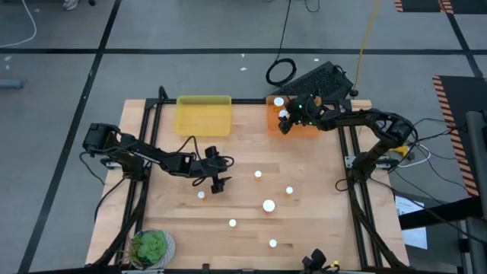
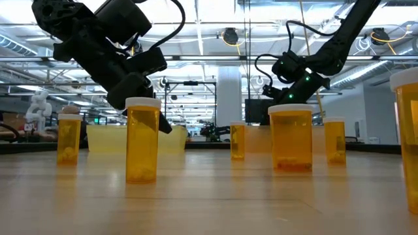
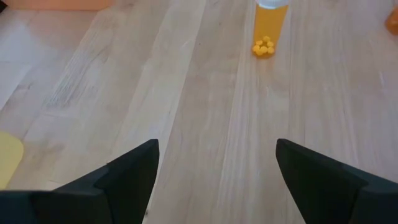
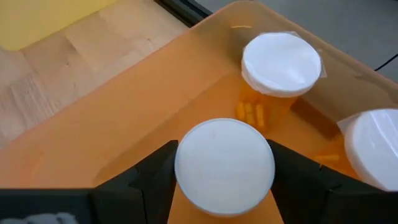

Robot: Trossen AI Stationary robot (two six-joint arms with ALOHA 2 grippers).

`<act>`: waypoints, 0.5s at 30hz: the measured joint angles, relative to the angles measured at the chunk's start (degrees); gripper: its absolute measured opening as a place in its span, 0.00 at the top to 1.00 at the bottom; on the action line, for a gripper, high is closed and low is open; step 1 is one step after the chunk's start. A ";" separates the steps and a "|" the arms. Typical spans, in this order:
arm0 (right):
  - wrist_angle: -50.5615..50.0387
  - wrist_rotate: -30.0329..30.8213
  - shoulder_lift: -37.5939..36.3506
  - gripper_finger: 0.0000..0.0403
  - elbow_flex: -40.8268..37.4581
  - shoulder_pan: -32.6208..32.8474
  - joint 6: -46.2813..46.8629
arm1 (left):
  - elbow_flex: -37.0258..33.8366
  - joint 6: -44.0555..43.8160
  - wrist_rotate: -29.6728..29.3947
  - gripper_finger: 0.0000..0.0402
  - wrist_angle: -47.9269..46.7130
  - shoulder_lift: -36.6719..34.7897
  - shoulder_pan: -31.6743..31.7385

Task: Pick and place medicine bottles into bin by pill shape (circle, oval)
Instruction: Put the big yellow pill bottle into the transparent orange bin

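You have a wooden table carrying a yellow bin, an orange bin, a green plant and 6 loose bottles.

My right gripper holds a bottle over the right bin; two bottles stand inside

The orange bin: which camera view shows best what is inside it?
The right wrist view: the orange bin fills it, with white-capped bottles inside. The high view shows it small under the right gripper. The low view barely shows it.
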 joint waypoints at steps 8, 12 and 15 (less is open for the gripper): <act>-0.75 0.12 -2.92 0.34 -0.09 0.00 0.53 | 0.00 -0.02 -0.01 0.18 0.04 0.00 0.00; -3.10 0.17 -6.44 0.28 -0.09 0.00 0.80 | 0.00 -0.22 0.17 0.18 0.04 0.00 0.00; -7.19 0.22 -10.40 0.26 -0.09 0.42 1.35 | 0.00 -0.28 0.93 0.18 0.08 0.00 0.00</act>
